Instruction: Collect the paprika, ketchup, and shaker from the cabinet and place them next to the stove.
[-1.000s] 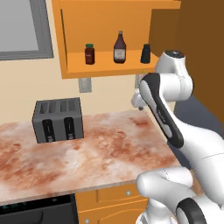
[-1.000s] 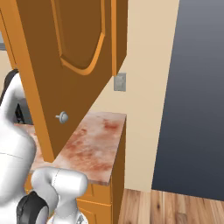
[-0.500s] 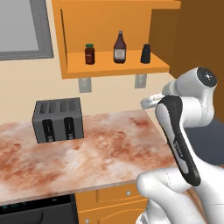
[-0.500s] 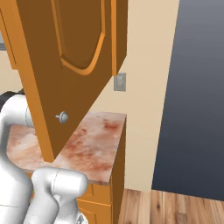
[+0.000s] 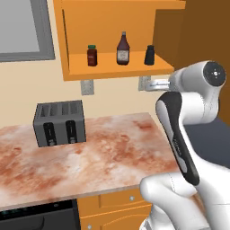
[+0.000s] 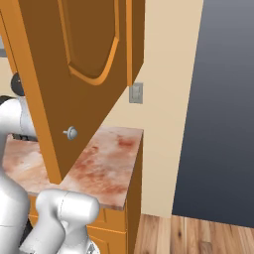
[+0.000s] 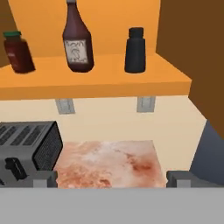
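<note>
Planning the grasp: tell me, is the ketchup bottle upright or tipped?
Upright: the ketchup stands cap-up on the cabinet shelf, between paprika and shaker.

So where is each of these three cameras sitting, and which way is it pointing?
Left base view: behind the arm's left, facing the cabinet, toaster and counter; white arm at right.
Right base view: behind its right, facing the open cabinet door and counter end; arm at lower left.
Hand view: on the hand, facing the ketchup, paprika, shaker; open tool below.
Shared: shelf trio, toaster, counter.
</note>
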### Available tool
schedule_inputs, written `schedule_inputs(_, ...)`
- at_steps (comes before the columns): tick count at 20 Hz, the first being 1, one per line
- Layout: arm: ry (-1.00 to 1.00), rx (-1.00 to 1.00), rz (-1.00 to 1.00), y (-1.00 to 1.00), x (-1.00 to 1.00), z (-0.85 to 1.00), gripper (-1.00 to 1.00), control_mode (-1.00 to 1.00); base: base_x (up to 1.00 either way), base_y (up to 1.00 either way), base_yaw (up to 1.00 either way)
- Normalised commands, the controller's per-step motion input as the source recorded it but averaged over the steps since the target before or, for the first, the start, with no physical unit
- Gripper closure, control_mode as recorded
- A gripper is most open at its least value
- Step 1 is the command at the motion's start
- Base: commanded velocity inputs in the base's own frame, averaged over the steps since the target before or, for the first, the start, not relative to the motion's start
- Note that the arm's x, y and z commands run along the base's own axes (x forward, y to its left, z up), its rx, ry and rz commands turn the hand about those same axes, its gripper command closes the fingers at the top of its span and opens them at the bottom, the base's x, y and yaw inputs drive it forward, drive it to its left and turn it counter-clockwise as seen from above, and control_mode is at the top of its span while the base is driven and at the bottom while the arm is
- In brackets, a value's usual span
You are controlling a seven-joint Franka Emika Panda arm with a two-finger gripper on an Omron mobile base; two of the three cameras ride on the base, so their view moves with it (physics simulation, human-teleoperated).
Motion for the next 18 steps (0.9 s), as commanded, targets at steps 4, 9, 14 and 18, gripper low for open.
schedule_inputs(4, -0.04, 0.02, -0.24, 0.00, 0.20, 0.48, -1.00, -1.00, 0.00, 0.00, 0.00)
schedule_inputs(9, -0.02, 0.00, -0.19, 0.00, 0.28, 0.30, -1.00, -1.00, 0.00, 0.00, 0.00)
schedule_inputs(14, -0.01, 0.00, -0.01, -0.19, 0.20, -0.17, -1.00, -1.00, 0.00, 0.00, 0.00)
schedule_inputs(18, -0.01, 0.00, 0.00, -0.20, 0.35, -0.07, -1.00, -1.00, 0.00, 0.00, 0.00)
